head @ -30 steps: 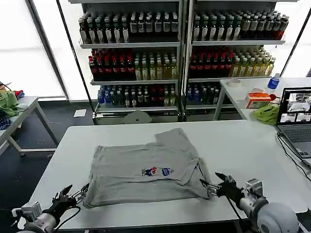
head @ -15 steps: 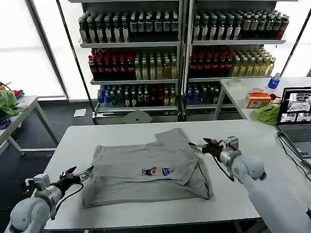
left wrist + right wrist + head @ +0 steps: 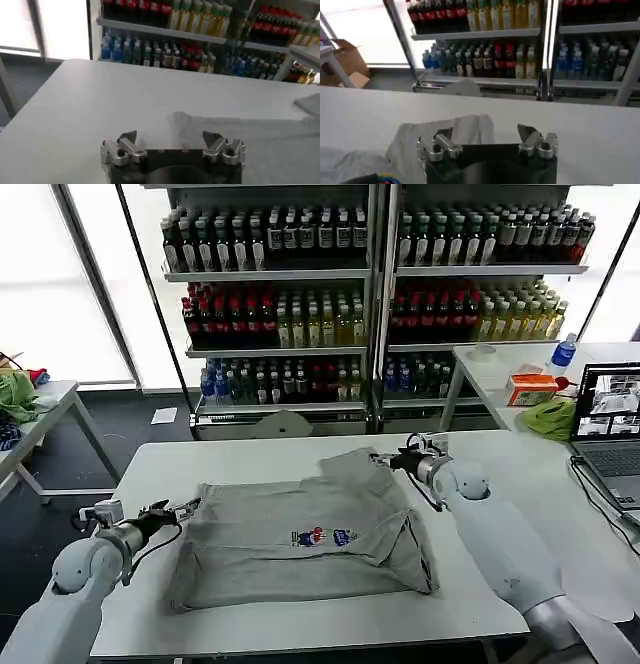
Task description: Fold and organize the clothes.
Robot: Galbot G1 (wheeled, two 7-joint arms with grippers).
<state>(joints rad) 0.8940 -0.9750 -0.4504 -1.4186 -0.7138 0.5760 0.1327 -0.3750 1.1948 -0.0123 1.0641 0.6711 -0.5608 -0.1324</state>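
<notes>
1. On the white surface [image 3: 480,584], the grey shirt [image 3: 300,534] is lying flat, partly folded.
2. Beside the shirt's far sleeve, the right gripper [image 3: 385,461] is gaping open; closing early risks pinching one layer.
3. At the shirt's opposite corner, the left gripper [image 3: 185,509] is open too; uneven pulls could skew the fold.

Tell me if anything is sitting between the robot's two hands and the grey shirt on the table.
Nothing visible does. The left hand is open at the grey shirt's left shoulder corner, and the right hand is open at the sleeve on the far side. Only bare white table surrounds the shirt.
</notes>
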